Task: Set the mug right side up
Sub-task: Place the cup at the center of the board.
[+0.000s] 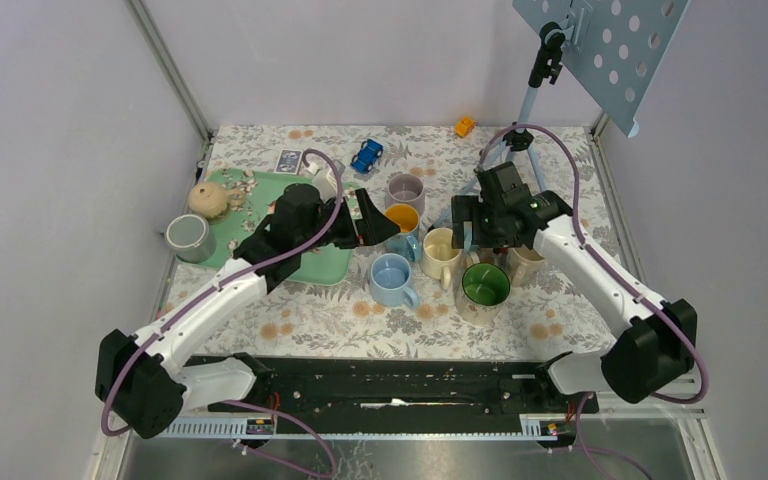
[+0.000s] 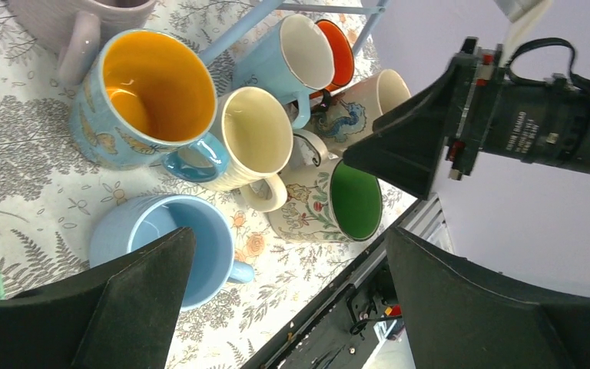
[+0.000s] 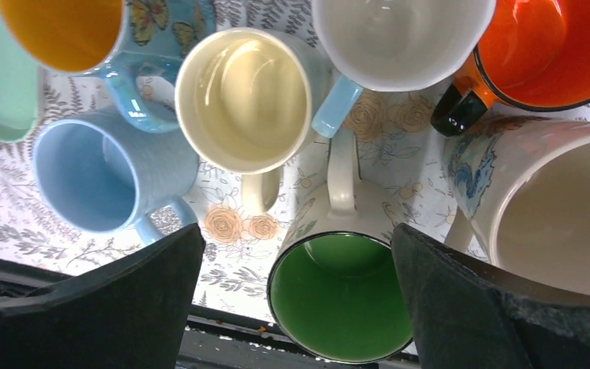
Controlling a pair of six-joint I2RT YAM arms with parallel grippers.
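Mug (image 3: 340, 296) with green lining stands upright, mouth up, at the near edge of a mug cluster on the floral worktop (image 1: 310, 320), just beside a cream mug (image 3: 242, 100). Right fingers (image 3: 107, 307) are spread wide above it, not touching. Left fingers (image 2: 123, 307) are likewise apart, holding nothing.

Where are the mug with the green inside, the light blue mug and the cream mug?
mug with the green inside (image 3: 342, 300): right wrist view, on its green inner wall.
light blue mug (image 3: 84, 177): right wrist view, on its inside bottom.
cream mug (image 2: 257, 131): left wrist view, on its inner wall.
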